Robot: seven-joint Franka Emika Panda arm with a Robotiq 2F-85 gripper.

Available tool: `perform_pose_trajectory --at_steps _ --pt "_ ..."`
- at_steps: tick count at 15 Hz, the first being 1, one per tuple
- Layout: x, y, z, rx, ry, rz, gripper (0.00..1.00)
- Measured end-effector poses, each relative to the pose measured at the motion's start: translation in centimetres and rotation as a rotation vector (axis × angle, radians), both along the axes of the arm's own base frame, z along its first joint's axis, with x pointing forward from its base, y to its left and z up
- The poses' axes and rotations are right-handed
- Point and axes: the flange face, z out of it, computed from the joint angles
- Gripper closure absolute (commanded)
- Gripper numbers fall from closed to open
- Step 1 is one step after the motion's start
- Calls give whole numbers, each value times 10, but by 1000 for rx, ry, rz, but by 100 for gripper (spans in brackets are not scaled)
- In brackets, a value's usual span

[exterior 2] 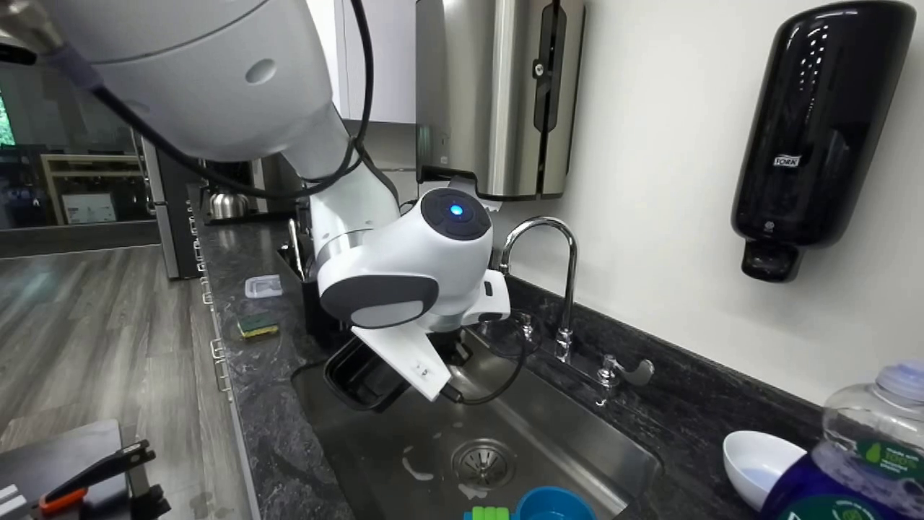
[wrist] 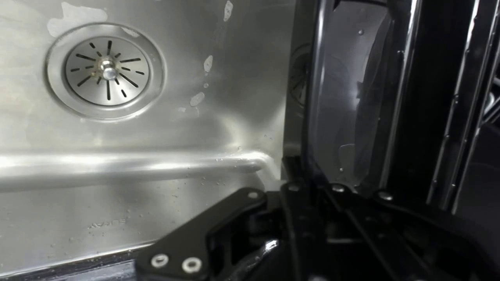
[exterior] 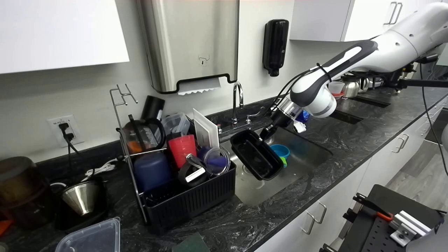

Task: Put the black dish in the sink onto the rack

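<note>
My gripper is shut on the rim of the black dish. Tilted, with its hollow side showing, the dish hangs above the sink close to the rack's sink-side end. The black rack stands on the counter beside the basin. In an exterior view the arm covers part of the dish, and the fingertips are hidden there. The wrist view has the dish along the right, its edge running down between the fingers of the gripper; the dark pads are hard to make out.
Inside the rack sit a red cup, a dark blue container and a white board. A chrome faucet rises behind the basin. A blue bowl lies in the sink. A sponge rests on the counter.
</note>
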Motion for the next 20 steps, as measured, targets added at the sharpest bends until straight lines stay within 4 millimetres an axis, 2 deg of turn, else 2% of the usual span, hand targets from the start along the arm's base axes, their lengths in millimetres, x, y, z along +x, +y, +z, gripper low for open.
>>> perform_pose_trajectory --at_steps 5,15,20 --pt "3 4 2 99 -51 68 98" --pt "0 0 -7 195 -139 358 98" --pt "5 -6 -2 267 -113 341 98"
